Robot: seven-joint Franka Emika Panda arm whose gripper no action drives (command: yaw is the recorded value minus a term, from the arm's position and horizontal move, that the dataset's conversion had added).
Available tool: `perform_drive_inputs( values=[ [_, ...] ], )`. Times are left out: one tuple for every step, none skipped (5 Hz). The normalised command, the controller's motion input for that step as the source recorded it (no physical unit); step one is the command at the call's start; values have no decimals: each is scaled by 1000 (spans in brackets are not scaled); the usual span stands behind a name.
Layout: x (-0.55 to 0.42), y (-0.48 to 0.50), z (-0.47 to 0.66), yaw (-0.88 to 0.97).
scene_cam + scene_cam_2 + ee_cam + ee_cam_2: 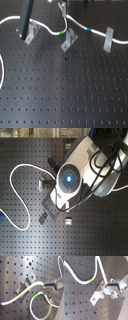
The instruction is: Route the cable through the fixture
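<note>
**Four cameras, one perforated board**

The first exterior view looks down at a slant across the black breadboard, taking in three metal clips in a row along the far side and the white cable strung across them. The second exterior view hangs directly overhead, facing straight down, with the arm's body filling the centre and masking much of the board. Both wrist views sit close to the surface: the first frames one clip and the cable's green band; the second shows the same band beside a clip. Both exterior views share the board and cable.
</note>
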Motion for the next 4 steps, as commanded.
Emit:
perform_drive_inputs(
  values=[
    [5, 4, 0, 926],
    [-1, 0, 92, 1000],
    [-1, 0, 169, 1000],
    [0, 0, 146, 1000]
  ],
)
